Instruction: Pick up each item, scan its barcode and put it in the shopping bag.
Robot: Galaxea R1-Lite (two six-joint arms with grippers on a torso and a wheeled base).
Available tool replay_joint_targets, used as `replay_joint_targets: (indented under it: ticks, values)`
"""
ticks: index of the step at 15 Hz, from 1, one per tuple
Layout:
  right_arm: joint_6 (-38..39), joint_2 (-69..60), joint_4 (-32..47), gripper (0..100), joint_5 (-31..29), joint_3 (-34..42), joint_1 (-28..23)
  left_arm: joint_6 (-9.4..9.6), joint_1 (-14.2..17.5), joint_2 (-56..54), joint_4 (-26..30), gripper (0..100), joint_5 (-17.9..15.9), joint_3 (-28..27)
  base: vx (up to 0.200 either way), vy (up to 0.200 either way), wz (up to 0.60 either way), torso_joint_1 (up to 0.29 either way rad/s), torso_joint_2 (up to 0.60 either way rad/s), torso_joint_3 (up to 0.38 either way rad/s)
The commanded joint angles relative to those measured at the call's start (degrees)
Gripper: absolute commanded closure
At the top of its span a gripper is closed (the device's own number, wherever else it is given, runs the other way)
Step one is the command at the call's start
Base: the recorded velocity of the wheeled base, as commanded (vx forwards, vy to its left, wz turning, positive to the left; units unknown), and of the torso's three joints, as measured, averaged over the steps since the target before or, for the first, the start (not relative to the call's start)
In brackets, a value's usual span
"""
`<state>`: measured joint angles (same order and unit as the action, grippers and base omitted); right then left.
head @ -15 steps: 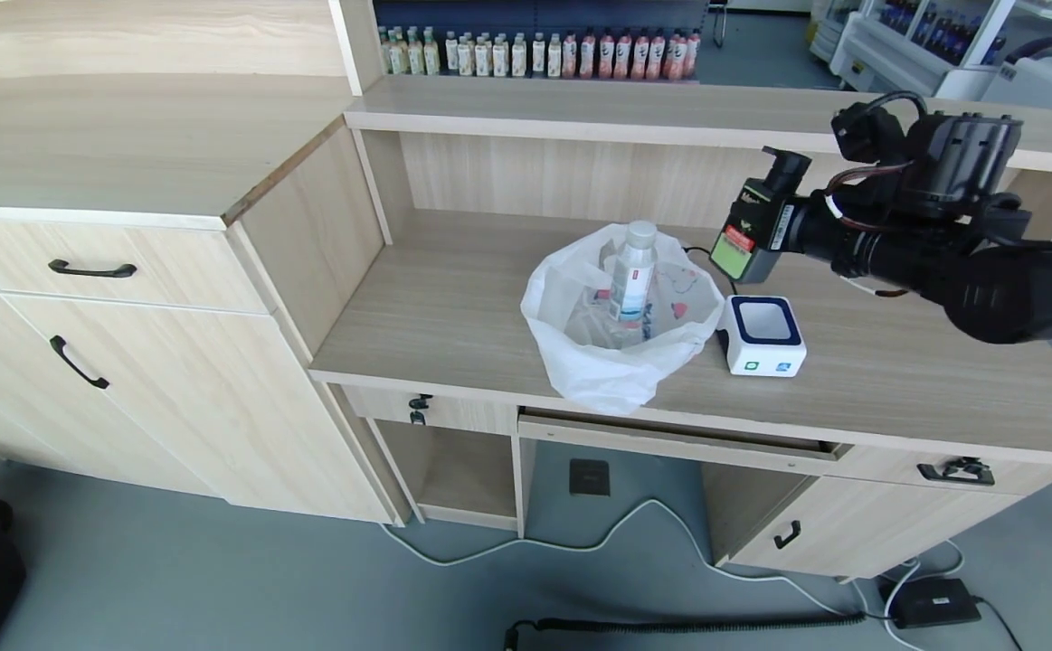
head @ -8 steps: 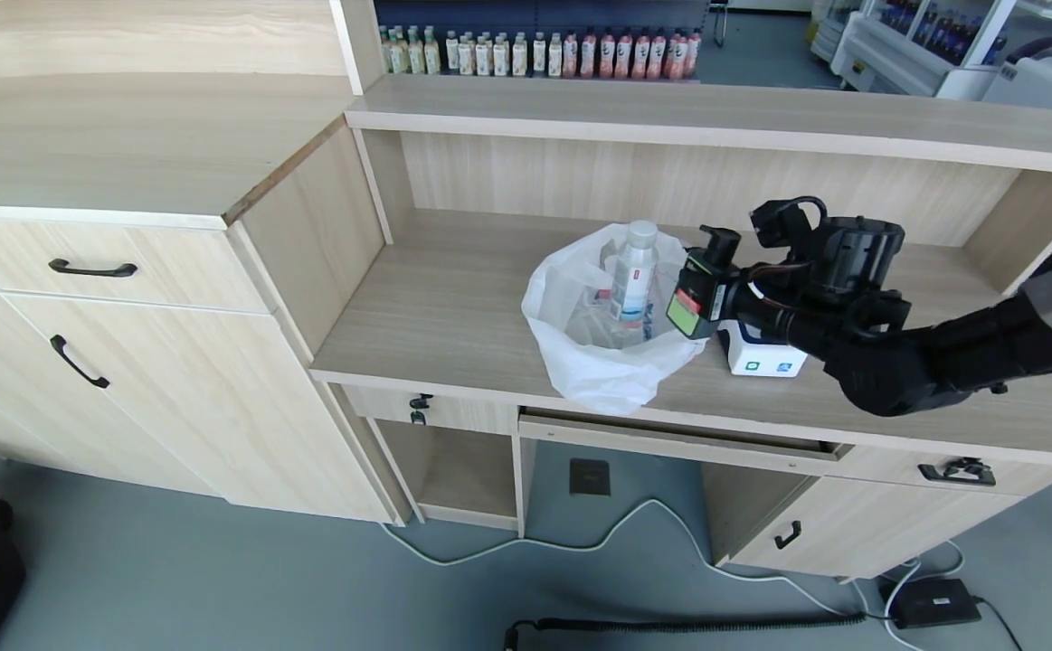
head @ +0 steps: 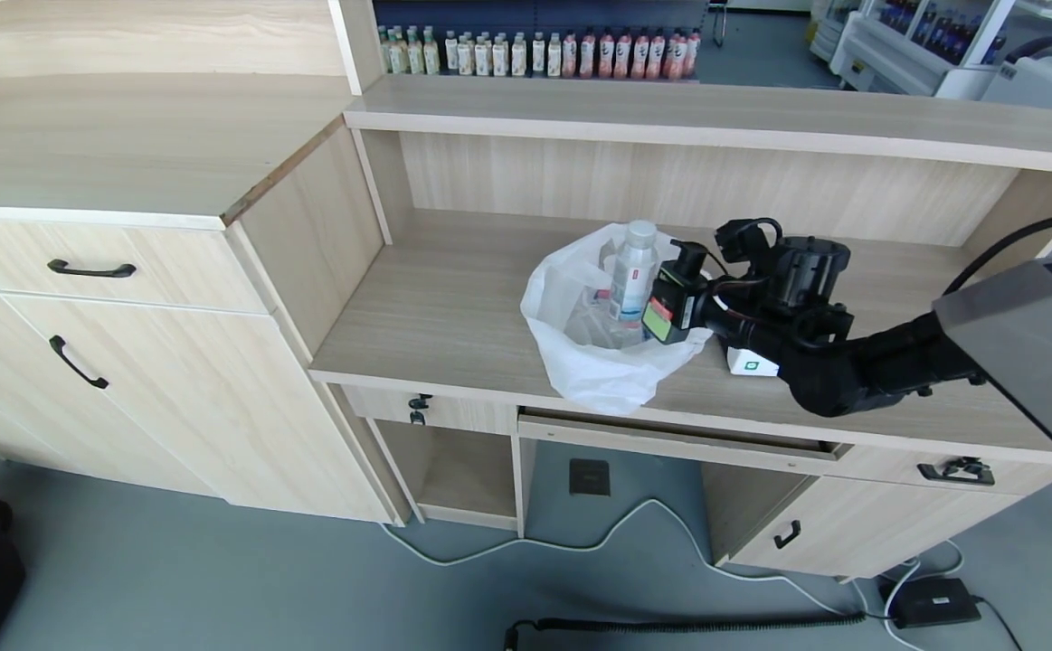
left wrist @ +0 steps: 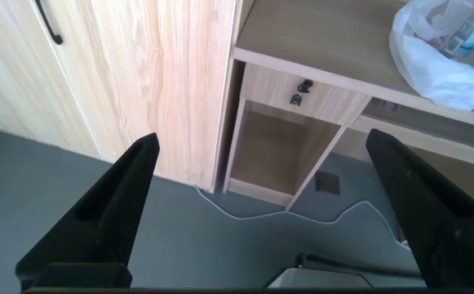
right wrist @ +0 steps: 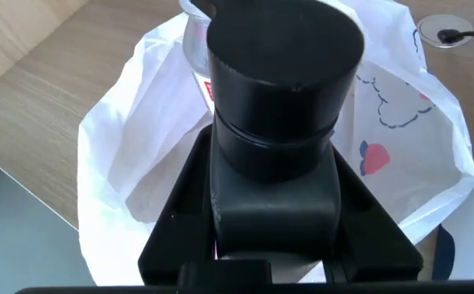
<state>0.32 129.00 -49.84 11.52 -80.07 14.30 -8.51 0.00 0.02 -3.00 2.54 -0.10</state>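
Note:
My right gripper (head: 690,309) is shut on a dark bottle (head: 670,303) with a black cap and a green and red label. It holds the bottle just over the right rim of the white shopping bag (head: 611,366) on the desk. In the right wrist view the bottle's black cap (right wrist: 281,90) points up toward the camera, above the bag's open mouth (right wrist: 139,147). A clear water bottle (head: 634,267) stands upright inside the bag. The white scanner (head: 752,363) is mostly hidden behind my right arm. My left gripper (left wrist: 273,212) hangs open high over the floor, in front of the desk.
The bag and scanner sit on a wooden desk (head: 453,307) with a raised back shelf (head: 670,108). A cabinet with black handles (head: 91,268) stands to the left. Cables (head: 670,624) lie on the floor under the desk.
My right arm has come down and to the left with the bottle, from above the scanner to the bag's right rim. The bag and water bottle have not moved.

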Motion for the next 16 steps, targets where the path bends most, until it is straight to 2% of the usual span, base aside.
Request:
replay_joint_targets:
  ticks: [1,7,16]
  values:
    - [-0.1,2.4,-0.4,100,0.1,-1.0,0.3,-0.02,0.0,0.0,0.0,0,0.0,0.0,0.0,0.0,0.0,0.0,0.0,0.0]
    - [-0.5,5.8,-0.7,100,4.7,-5.5,1.2,-0.02,0.0,0.0,-0.1,0,0.0,0.0,0.0,0.0,0.0,0.0,0.0,0.0]
    - [-5.2,7.3,-0.9,100,4.7,-4.5,1.3,-0.02,0.0,0.0,0.0,0,0.0,0.0,0.0,0.0,0.0,0.0,0.0,0.0]
